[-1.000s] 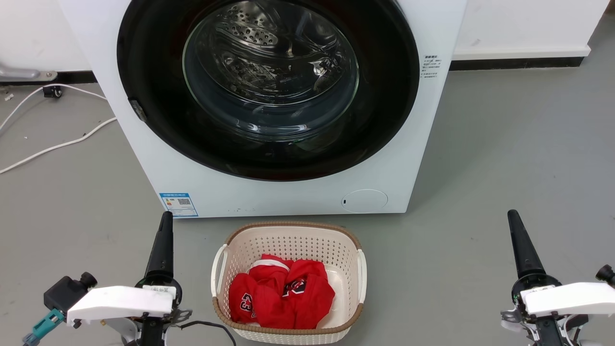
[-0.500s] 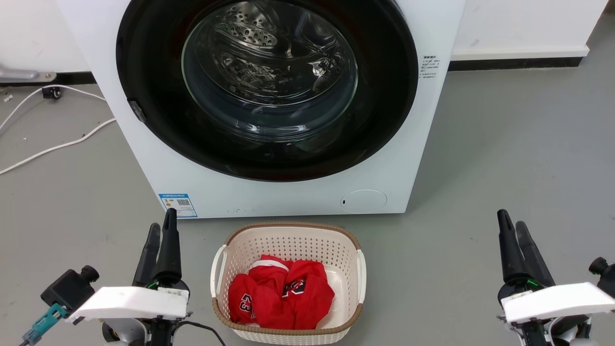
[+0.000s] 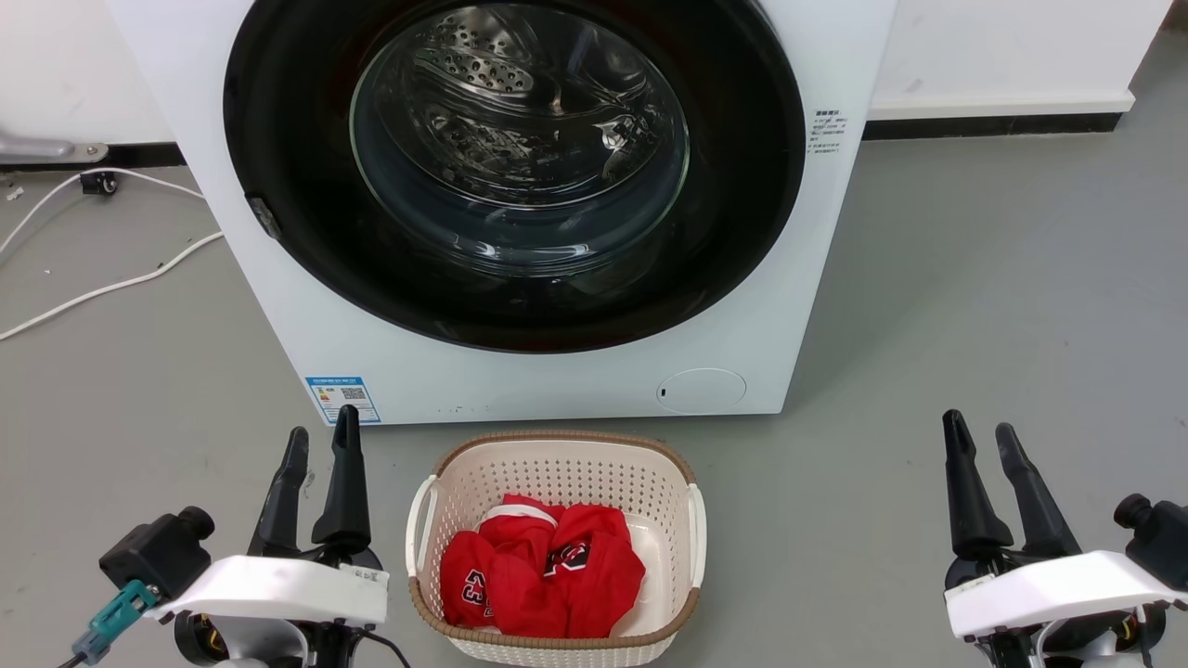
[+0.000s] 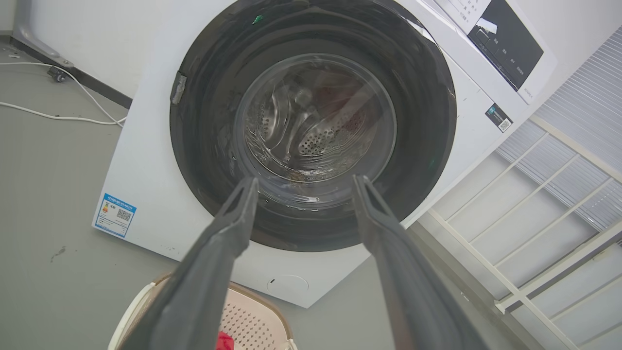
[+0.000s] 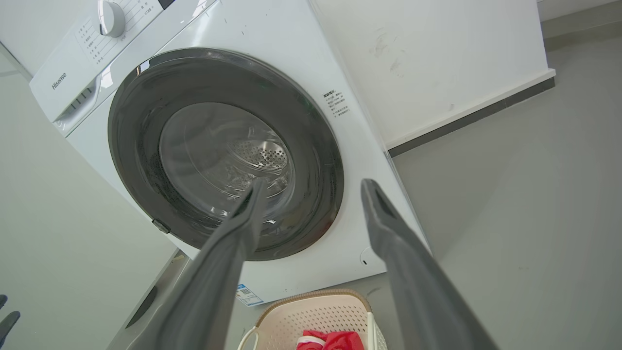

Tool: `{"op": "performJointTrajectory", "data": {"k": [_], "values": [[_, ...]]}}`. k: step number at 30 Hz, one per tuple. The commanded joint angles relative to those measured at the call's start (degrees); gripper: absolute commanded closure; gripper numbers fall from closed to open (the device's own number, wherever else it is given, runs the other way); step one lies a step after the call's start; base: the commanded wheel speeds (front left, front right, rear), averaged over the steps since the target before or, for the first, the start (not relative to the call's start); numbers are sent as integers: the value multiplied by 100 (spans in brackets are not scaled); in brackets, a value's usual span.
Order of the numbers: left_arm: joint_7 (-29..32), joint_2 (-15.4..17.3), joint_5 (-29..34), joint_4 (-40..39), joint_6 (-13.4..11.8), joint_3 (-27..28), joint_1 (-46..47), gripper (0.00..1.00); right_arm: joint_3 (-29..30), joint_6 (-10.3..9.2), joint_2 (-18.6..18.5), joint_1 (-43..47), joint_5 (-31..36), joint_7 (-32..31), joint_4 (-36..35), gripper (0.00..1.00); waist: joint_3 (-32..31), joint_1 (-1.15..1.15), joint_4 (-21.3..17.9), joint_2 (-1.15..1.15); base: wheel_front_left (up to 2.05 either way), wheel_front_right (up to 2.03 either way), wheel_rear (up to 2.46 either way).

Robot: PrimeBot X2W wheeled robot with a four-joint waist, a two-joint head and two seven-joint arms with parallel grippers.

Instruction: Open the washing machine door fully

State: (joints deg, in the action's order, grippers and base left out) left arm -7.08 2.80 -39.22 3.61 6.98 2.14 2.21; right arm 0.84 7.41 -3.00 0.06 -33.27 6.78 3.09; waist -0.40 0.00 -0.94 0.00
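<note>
The washing machine door (image 3: 733, 186) is a round glossy black disc with a bulging clear glass bowl, lying flush against the white machine front (image 3: 520, 380). A small grey latch tab (image 3: 264, 215) sits on the door's left rim. The door also appears in the left wrist view (image 4: 204, 121) and the right wrist view (image 5: 136, 146). My left gripper (image 3: 321, 436) stands open at the lower left, well short of the machine. My right gripper (image 3: 977, 430) stands open at the lower right, also clear of the door. Nothing is between either pair of fingers.
A cream laundry basket (image 3: 555, 453) holding red clothes (image 3: 543, 571) stands on the grey floor directly before the machine, between my grippers. White cables (image 3: 111, 278) trail on the floor at the left. A pale wall with a dark skirting (image 3: 993, 122) runs behind.
Both grippers turned, their fingers staying open. The left gripper drifted slightly right and the right gripper slightly left. The door has not moved.
</note>
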Motion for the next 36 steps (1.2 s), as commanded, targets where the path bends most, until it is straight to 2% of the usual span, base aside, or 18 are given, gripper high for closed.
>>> {"op": "performJointTrajectory", "data": {"k": [1, 22, 36], "values": [[-55, 17, 197, -87, -21, -12, -25, 0, -15, 10, -1, -26, 192, 28, -85, 0, -2, 0, 0, 0, 0, 0, 0], [-357, 16, 1658, -70, -99, -111, -149, 0, -95, 12, 7, 89, 1609, 25, -186, 0, -67, 0, -20, 0, 0, 0, 0], [-519, 15, 2427, -66, -166, -137, -193, 0, -105, 12, 11, 135, 2286, -46, -277, 0, -64, 0, -27, 0, 0, 0, 0]]}}
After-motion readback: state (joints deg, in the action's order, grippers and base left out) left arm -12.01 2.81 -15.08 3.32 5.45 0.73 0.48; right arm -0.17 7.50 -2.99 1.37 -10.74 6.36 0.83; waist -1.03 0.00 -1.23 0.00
